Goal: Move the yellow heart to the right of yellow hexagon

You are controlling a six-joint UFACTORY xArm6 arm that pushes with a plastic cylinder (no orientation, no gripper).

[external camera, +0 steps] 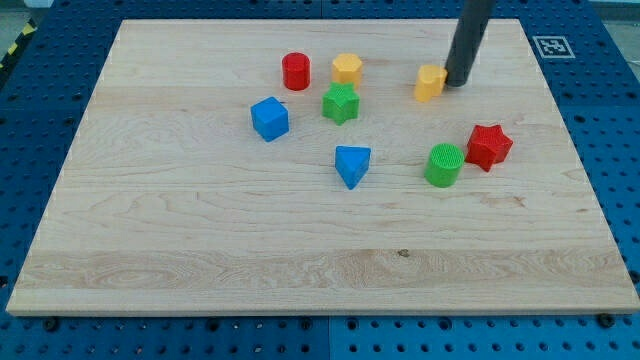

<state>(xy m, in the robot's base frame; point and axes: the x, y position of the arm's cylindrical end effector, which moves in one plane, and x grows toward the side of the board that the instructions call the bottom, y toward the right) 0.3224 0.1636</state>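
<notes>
My tip (459,82) has no jaws to open or close; it just touches the right side of the yellow heart (430,84), near the top of the wooden board (200,240). The heart sits well to the right of the yellow hexagon (347,69). I think the pushing step is on now, and next comes a small, slow push left to bring it closer.

Dark rod enters from view's top, leans slightly toward view's right as it rises. My tip (458,81) down on board, near top edge, toward top-right corner. No gripper.
</notes>
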